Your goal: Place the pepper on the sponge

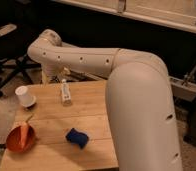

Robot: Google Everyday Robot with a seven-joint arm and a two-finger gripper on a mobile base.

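The pepper (24, 134), slim and orange-red with a thin stem pointing up, lies in the round orange bowl (12, 142) at the front left of the wooden table (86, 115). The dark blue sponge (77, 137) rests on the table to the right of the bowl, apart from it. My gripper (66, 93) hangs over the far middle of the table, well behind both the pepper and the sponge, with nothing visibly held. My white arm (136, 90) sweeps in from the right and fills the right side of the view.
A white cup (25, 96) stands at the table's far left corner. An office chair base (13, 70) sits on the floor behind the table on the left. A pale beige counter runs along the back.
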